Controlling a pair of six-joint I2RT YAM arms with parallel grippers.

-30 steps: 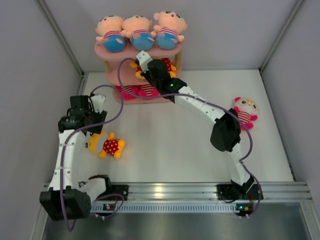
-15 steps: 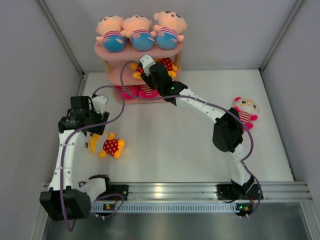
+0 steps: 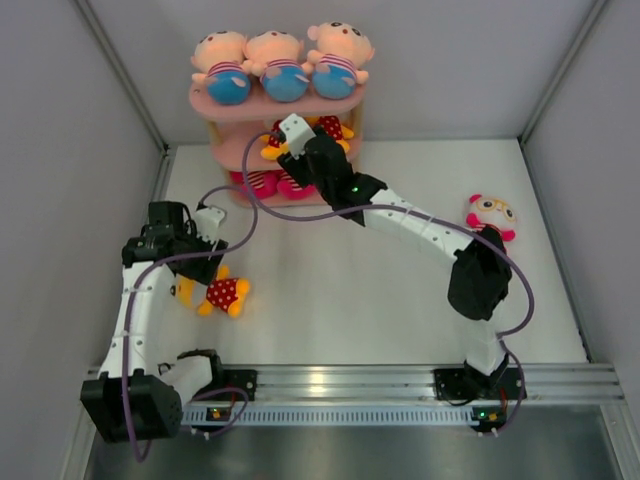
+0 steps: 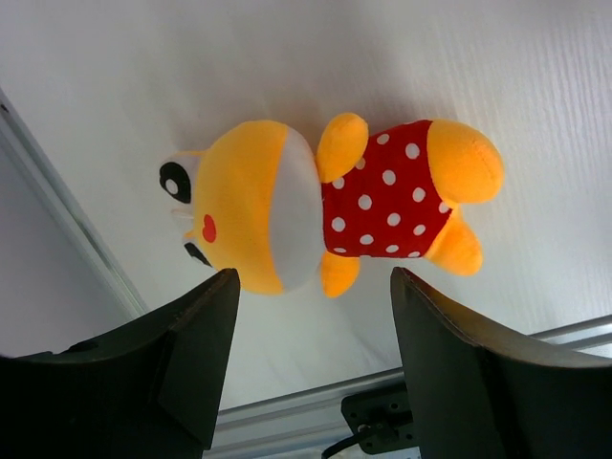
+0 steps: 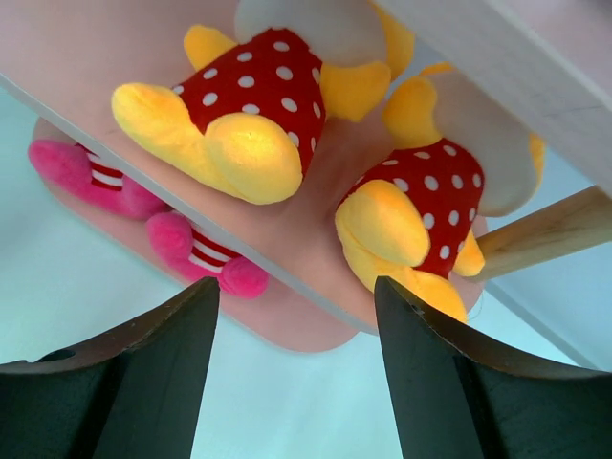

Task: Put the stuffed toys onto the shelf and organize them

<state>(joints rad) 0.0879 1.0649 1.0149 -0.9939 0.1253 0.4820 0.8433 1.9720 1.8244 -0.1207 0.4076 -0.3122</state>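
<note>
The pink shelf [image 3: 345,104] stands at the back. Three peach-headed stuffed toys [image 3: 281,66] sit on its top board. Two yellow polka-dot toys [image 5: 253,91] [image 5: 421,206] sit on the middle board [image 5: 316,229], and pink striped ones [image 3: 262,182] on the bottom. My right gripper [image 5: 296,285] is open just in front of the middle board, holding nothing. Another yellow toy [image 4: 382,201] lies flat on the table, and my left gripper [image 4: 313,282] hangs open well above its far side. A pink-white toy [image 3: 490,215] lies at the right.
Grey walls close in the table on the left, back and right. An aluminium rail [image 3: 400,380] runs along the near edge and shows in the left wrist view [image 4: 287,406]. A wooden shelf post [image 5: 545,229] stands right of my right gripper.
My right gripper has opened, letting go of a yellow toy on the middle board. My left arm has come nearer and lower, over the yellow toy on the table.
</note>
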